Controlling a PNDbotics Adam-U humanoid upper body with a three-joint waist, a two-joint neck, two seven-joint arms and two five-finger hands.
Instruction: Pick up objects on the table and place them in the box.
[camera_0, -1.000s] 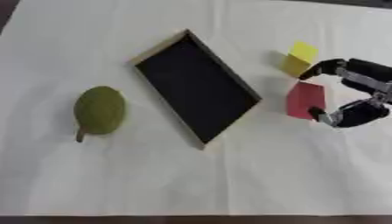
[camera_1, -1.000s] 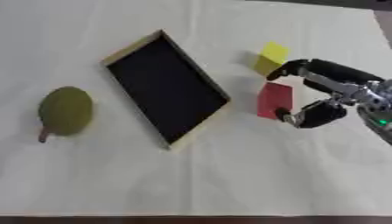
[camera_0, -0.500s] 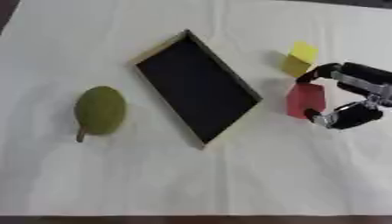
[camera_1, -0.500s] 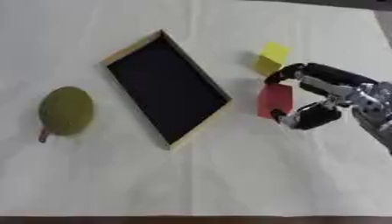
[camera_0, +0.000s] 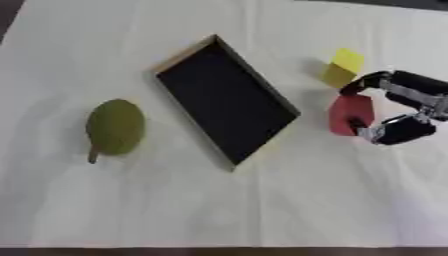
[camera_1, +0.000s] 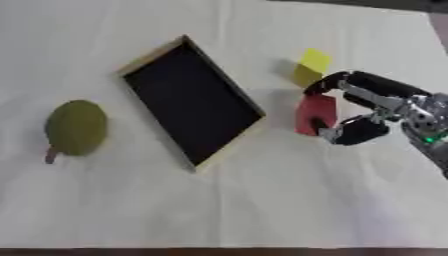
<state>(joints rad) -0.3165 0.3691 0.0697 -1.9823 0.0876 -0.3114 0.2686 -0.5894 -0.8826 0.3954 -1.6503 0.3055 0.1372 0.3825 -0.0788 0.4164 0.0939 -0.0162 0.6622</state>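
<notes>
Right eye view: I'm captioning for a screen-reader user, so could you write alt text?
The robot's right hand pinches a red block on a white table, right of an empty black box. A yellow block sits just behind; a green pear lies far left.

The stretch of table (camera_0: 262, 210) between the red block (camera_1: 313, 114) and the box (camera_1: 191, 98) is narrow but unblocked. The block is flanked by the right robot hand (camera_1: 372, 112), and a yellow block (camera_1: 308, 67) is set just beyond it on the far side. A green fruit (camera_0: 115, 126) is found well to the left. Wide bare cloth is left along the near edge.
</notes>
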